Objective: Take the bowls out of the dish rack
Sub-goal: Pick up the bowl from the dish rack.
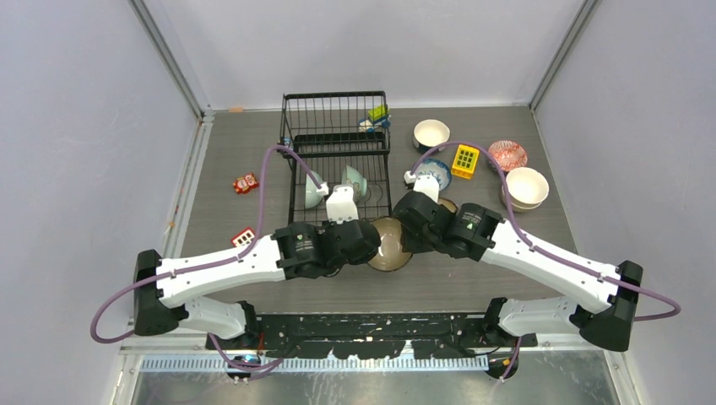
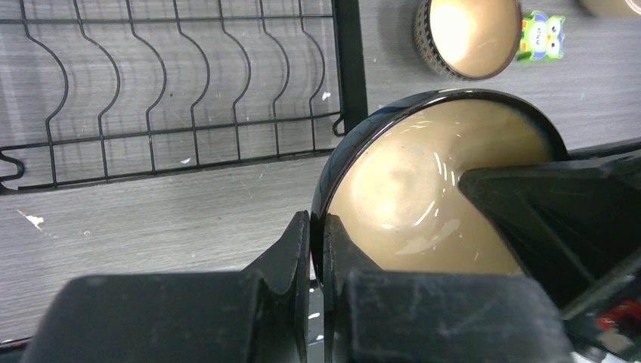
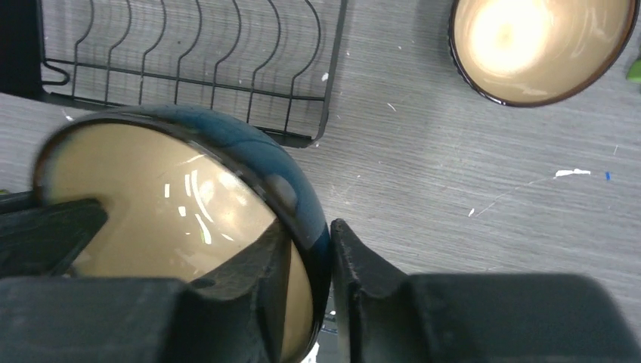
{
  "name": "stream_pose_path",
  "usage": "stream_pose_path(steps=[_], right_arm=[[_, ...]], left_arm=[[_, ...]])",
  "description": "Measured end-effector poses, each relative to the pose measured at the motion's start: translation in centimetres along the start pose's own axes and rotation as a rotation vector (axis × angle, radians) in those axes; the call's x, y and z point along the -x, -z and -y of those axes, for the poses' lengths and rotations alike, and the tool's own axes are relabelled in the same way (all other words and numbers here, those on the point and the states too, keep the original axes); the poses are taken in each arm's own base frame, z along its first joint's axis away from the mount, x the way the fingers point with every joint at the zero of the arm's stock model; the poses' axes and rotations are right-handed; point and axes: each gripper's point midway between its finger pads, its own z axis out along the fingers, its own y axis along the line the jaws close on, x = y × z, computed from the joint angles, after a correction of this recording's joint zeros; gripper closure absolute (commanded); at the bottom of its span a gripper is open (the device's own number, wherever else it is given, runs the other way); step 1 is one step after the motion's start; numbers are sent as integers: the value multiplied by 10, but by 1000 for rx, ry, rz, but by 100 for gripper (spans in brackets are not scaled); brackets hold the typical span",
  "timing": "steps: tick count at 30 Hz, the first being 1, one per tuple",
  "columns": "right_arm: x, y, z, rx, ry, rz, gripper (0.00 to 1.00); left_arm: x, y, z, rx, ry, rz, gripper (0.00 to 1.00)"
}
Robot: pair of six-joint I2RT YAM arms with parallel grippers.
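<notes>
Left tool (image 2: 317, 227) pinches one dark-rimmed tan ceramic bowl (image 2: 408, 189); right tool opens around its rim.
They meet beside the black wire dish rack (image 1: 335, 135).

Glossy dark teal outside and tan inside, the nearest bowl (image 1: 389, 245) contrasts with the black wire dish rack (image 1: 336, 135) and the grey wood-grain surface (image 1: 245, 143). Others show colour: a red-patterned bowl (image 1: 507, 155), a cream bowl (image 1: 526, 187), a blue-and-white bowl (image 1: 439, 173) and a yellow block (image 1: 465, 160).

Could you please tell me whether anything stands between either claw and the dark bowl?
Nothing visible does: the left claw pinches the rim of the dark bowl, and the right claw straddles the opposite rim, just in front of the dish rack.
</notes>
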Motion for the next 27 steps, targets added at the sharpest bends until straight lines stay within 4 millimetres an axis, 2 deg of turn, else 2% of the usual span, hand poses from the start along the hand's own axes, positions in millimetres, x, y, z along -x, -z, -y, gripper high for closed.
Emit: stream_pose_path(steps=[5, 8, 13, 19, 27], right_arm=[[14, 10, -9, 37, -1, 29, 55], [20, 14, -12, 48, 2, 46, 55], [18, 15, -6, 27, 30, 41, 55], [14, 15, 2, 0, 56, 24, 59], [11, 14, 0, 9, 74, 7, 68]], left_arm=[[-12, -4, -7, 12, -12, -52, 100], [-15, -4, -10, 17, -14, -74, 100], [-15, -5, -11, 21, -4, -84, 100], [-14, -6, -13, 26, 2, -87, 100], [-15, -7, -13, 26, 4, -96, 100]])
